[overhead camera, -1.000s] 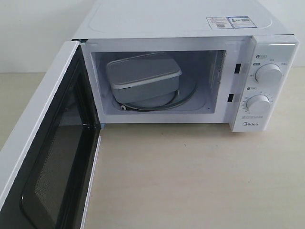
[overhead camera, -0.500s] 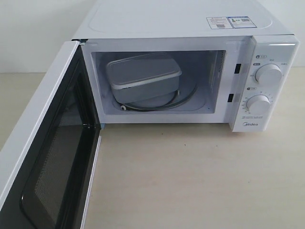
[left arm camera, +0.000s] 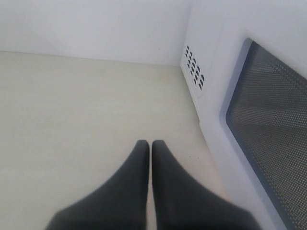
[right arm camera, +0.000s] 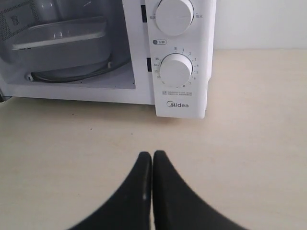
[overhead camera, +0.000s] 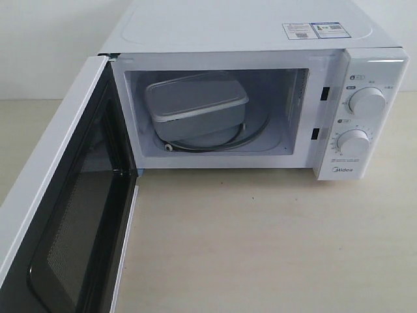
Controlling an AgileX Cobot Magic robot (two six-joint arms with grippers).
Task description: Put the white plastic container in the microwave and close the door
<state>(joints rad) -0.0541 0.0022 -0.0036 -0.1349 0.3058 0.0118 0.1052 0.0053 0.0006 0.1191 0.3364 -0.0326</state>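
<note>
The white plastic container [overhead camera: 195, 104] rests on the glass turntable inside the microwave [overhead camera: 247, 29], towards the cavity's left; the right wrist view also shows the container [right arm camera: 60, 45]. The door [overhead camera: 65, 215] stands wide open, swung out to the left, its dark inner window facing right. My left gripper [left arm camera: 149, 143] is shut and empty over the table, beside the door's outer face [left arm camera: 268, 129]. Over bare table in front of the dial panel, my right gripper [right arm camera: 152, 154] is shut and empty too. Neither gripper shows in the exterior view.
Two round dials [overhead camera: 366, 101] sit on the microwave's right panel above the Midea logo. A light wooden table [overhead camera: 260, 248] stretches in front of the open cavity. A white wall stands behind the microwave.
</note>
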